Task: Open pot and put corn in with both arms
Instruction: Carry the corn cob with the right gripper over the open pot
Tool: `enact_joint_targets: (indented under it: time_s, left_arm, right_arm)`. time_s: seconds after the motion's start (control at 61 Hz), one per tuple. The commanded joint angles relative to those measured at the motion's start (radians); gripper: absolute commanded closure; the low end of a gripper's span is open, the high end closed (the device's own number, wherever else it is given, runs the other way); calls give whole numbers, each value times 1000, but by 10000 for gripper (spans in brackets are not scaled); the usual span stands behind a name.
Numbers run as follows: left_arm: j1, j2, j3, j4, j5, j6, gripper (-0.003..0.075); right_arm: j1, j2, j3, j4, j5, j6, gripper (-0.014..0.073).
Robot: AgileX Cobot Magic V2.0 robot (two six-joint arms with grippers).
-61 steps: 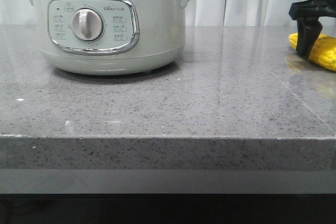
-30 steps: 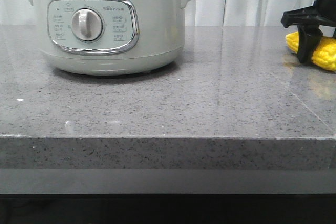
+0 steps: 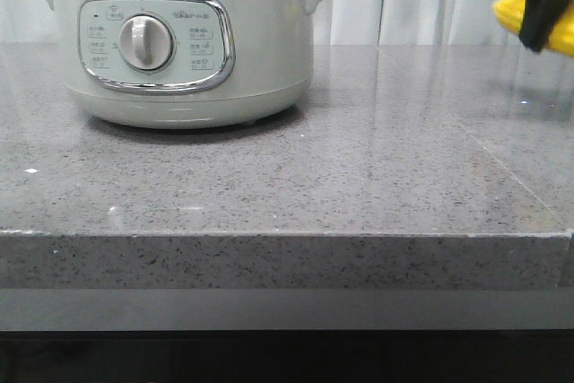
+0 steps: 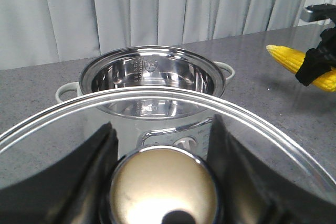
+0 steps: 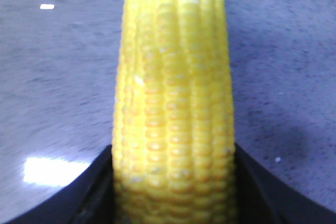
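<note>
Corn is held off the table by the right tool, well to the right of the pot; in the right wrist view the cob is seen clamped between the two dark fingers, with grey stone below it. The pot stands open: in the left wrist view its bare steel bowl is shown, apparently empty, and a glass lid is held in front of it by the left tool, whose fingers are closed on the round knob. The opening is judged done and the cob picked up; the carry across to the pot and the release into it are judged to remain. A small logo and small labels are printed on the panel around the dial, and markings are stamped inside the bowl, but none is large enough to be read.
</note>
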Motion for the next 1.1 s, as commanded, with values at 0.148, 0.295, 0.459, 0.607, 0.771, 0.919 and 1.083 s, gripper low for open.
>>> enact_joint_targets:
  time_s: [0.148, 0.295, 0.459, 0.607, 0.771, 0.919, 1.083]
  left_arm:
    - [1, -1, -36, -7, -146, -1, 480]
    - [1, -1, -36, -7, -146, -1, 480]
    - [1, -1, -36, -7, -146, -1, 480]
    - [1, -1, -36, -7, -146, -1, 480]
    - [1, -1, -36, -7, -146, -1, 480]
    - [1, -1, -36, -7, -146, -1, 480]
    - [1, -1, -36, -7, -146, -1, 480]
  right_arm:
    - [77, -193, -25, 138, -18, -102, 245]
    - [150, -266, -25, 151, -16, -134, 245]
    - [255, -304, -34, 151, -43, -164, 245]
    - [363, -269, -105, 151, -51, -176, 245]
    - [457, -178, -240, 151, -51, -176, 245]
    - [507, -76, -360, 151, -51, -176, 245]
    - [549, 40, -488, 151, -51, -176, 245]
